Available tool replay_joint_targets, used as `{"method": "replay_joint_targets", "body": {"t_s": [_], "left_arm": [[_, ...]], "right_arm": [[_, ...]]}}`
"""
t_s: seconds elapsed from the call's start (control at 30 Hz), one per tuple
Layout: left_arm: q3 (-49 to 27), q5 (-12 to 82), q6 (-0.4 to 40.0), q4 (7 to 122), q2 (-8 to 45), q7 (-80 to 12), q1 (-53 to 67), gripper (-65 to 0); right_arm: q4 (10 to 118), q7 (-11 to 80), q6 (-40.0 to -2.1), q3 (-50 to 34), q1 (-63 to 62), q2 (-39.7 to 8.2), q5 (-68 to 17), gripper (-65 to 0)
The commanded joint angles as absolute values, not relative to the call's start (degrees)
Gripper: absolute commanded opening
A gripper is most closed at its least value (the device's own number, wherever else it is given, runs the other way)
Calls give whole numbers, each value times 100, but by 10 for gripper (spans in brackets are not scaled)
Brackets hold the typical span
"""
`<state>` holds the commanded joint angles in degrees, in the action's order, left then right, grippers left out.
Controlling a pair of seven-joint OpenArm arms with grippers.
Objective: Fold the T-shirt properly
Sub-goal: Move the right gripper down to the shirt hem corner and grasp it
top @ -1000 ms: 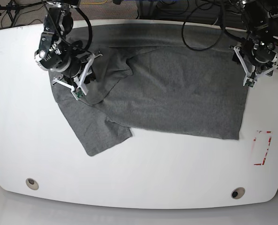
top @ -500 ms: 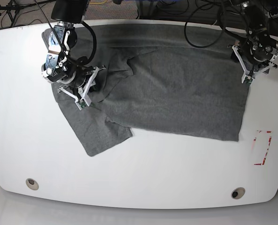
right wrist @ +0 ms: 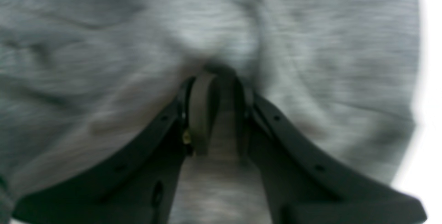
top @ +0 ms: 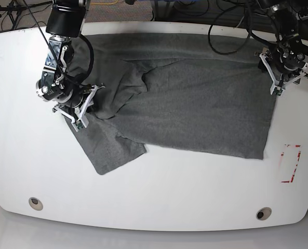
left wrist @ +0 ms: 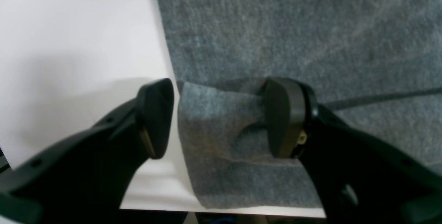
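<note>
My right gripper [top: 73, 116] was over the left part of the table [top: 154, 192], at the sleeve end of the T-shirt [top: 195, 104]. In the right wrist view its jaws were pressed nearly together, and the cloth puckered at their tips, so I judged that it was pinching a fold of the shirt. That view was blurred, so I could not see how deep the fold sat.

The shirt lay spread over the far half of the table. Its body was mostly flat, the left end was rumpled, and one sleeve pointed toward the table's near edge.

My left gripper [top: 277, 85] was at the shirt's corner near the table's far right edge. In the left wrist view its jaws were spread around a small raised fold of the hem. One finger [left wrist: 283, 117] touched the cloth and the other was just beside it.

I judged the step to be taking hold of both ends before a fold. Next, the left jaws had to close on that hem fold, and then both arms had to lift together.

I could read no writing. The shirt showed no print or label, and the red mark [top: 291, 163] on the right part of the table was too small to read.
</note>
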<state>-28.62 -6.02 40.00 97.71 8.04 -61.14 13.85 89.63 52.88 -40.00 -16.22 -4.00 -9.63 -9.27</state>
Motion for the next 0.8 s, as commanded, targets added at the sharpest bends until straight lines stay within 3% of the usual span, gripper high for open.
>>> {"method": "replay_joint_targets", "body": {"t_s": [0.37, 0.63, 0.7, 0.8], "left_arm": [[-2862, -602, 4000, 9930, 787, -6132, 1385, -258], [-2844, -585, 4000, 10958, 620, -6563, 1095, -257], [-2844, -585, 4000, 11143, 602, -6747, 927, -257], [-2844, -585, 4000, 11354, 532, -7002, 655, -256]], "right_arm": [[10396, 6141, -4000, -1613, -286, -848, -954, -520], [11099, 6299, -4000, -1640, -101, -822, -919, -515], [11099, 6299, -4000, -1640, -101, -822, -919, -490], [11073, 6299, -4000, -1648, -101, -822, -919, -403]]}}
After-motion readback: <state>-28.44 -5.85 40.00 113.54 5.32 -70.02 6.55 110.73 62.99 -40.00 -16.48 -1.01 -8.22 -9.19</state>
